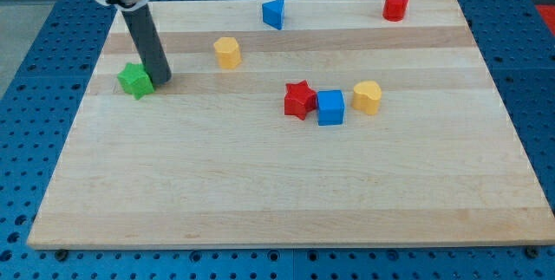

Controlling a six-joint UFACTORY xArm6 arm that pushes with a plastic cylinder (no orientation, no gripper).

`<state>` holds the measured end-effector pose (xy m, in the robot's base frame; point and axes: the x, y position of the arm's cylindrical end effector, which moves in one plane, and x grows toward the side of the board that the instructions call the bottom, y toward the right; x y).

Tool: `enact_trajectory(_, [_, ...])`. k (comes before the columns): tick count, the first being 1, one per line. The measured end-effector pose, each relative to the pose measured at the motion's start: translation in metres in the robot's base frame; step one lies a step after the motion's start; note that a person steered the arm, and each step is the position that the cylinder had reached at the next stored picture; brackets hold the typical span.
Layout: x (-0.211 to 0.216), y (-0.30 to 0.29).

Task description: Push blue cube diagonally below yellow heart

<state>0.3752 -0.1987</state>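
Observation:
The blue cube (pixel 330 107) sits near the middle of the board, touching a red star (pixel 300 100) on its left. The yellow heart (pixel 368 96) lies just to the cube's right and slightly higher, with a small gap between them. My tip (pixel 162 81) is far off at the view's left, right beside a green star (pixel 135 80) and touching or nearly touching its right side. The rod rises from the tip toward the view's top left.
A yellow hexagonal block (pixel 227 52) stands up and right of my tip. A blue triangular block (pixel 274 13) and a red cylinder (pixel 395 5) sit near the board's top edge. The wooden board (pixel 277 202) lies on a blue perforated table.

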Motion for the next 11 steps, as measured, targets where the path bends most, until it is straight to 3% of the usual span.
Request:
enact_trajectory(3, [0.012,-0.018])
enact_trajectory(6, [0.08,0.077])
enact_trajectory(7, [0.084,0.086])
enact_trajectory(9, [0.032,0.091])
enact_trajectory(11, [0.022,0.177])
